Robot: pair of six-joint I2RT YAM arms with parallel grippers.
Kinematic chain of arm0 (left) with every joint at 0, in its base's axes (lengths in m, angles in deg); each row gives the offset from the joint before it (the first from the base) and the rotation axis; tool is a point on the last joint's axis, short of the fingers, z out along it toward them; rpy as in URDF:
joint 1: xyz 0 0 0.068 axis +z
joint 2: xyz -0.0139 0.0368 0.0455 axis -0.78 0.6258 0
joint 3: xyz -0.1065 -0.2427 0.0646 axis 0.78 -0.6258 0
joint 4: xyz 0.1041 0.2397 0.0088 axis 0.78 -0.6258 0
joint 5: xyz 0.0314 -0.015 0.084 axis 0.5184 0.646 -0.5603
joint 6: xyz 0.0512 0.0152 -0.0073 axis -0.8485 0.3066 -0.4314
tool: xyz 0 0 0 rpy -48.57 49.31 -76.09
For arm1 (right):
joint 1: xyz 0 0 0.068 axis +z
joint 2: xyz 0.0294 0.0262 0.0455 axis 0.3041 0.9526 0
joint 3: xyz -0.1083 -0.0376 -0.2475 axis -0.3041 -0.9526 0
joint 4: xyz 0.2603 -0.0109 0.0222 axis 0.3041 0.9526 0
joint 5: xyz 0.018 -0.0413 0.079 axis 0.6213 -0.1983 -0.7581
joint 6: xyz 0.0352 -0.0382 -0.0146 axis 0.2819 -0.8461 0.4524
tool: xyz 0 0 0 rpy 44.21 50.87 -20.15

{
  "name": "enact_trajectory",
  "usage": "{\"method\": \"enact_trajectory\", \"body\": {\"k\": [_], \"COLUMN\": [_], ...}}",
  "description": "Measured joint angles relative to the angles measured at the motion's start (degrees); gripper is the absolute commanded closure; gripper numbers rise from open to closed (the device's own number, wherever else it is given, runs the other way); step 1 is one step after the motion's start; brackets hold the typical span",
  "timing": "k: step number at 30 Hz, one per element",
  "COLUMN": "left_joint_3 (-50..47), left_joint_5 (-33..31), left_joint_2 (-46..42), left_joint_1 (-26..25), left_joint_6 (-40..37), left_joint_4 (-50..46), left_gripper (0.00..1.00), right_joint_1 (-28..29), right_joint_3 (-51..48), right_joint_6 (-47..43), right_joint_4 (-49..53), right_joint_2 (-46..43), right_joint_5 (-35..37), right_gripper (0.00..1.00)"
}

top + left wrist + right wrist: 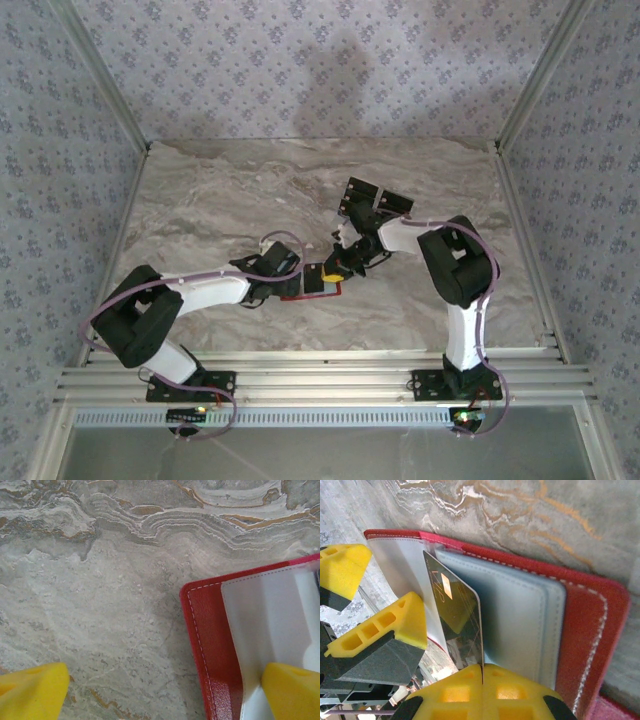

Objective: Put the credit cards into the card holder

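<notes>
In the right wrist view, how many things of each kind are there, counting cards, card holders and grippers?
credit card: 1
card holder: 1
grippers, left gripper and right gripper: 2
Total: 4

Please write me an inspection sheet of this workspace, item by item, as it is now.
Surface: marble-pattern table, flat.
Job's things: red card holder lies open, pale pockets up; one dark card stands on edge over it; black flat pieces, likely more cards, lie farther back.
Clutter: nothing seen.
Grippers: right gripper shut on the card; left gripper open, one finger over the holder's clear flap.
Cables: pale cables run along both arms.
Surroundings: patterned walls on three sides.
</notes>
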Motion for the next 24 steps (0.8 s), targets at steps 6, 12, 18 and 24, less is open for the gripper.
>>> {"method": "enact_trajectory", "body": {"k": [6,12,18,24], "left_joint_3": [0.0,0.0,0.0,0.0], "left_joint_5": [0.0,0.0,0.0,0.0], "left_joint_2": [0.0,0.0,0.0,0.0], "left_joint_1": [0.0,0.0,0.0,0.0], "left_joint_6": [0.0,0.0,0.0,0.0], "left_joint_4": [0.0,0.0,0.0,0.0], "left_gripper": [0.0,0.0,0.0,0.0], "right_joint_1": [-0.3,-0.3,-0.4,-0.1], "right_joint_3": [3.0,3.3,3.6,4.2], "right_joint_6": [-2.4,-3.7,-3.8,-3.8], "right_joint_4": [3.1,4.1,4.7,4.9], "right_joint_2": [2.3,2.6,2.6,2.6], "right_joint_5": [-1.1,-1.3,-1.6,-1.6], "right_gripper": [1.0,1.0,1.0,1.0]}}
